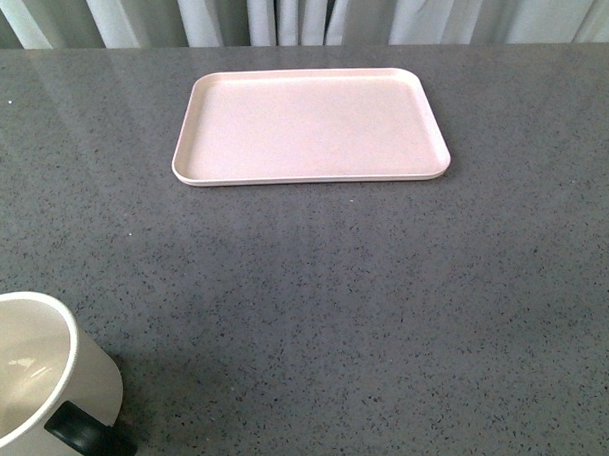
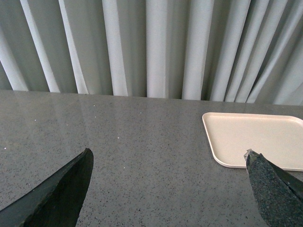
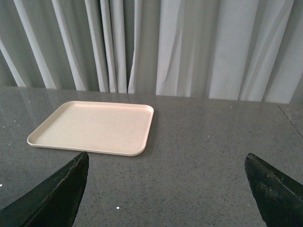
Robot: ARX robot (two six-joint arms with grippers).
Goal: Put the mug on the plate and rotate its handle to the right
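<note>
While neither hand holds anything, the step in hand looks to be the first reach for the cream-white cylindrical mug. It stands upright at the lower left corner of the front view, partly cut off by the frame edge, and its inside is empty as far as it shows. Its glossy black loop handle juts toward the lower right, on the camera side. The left hand has its dark fingers spread wide with nothing between them. It seems the better one for the job, since the mug sits on that side. Closing on the wall away from the handle would probably leave the handle free to be turned afterwards. A stretch of grey speckled stone surface fills the middle of the frame. At upper centre lies the flat pale pink rectangular plate, well apart from the mug and holding nothing, so a set-down near its middle should leave room for the turn. The right hand is likewise spread wide and grips nothing.
</note>
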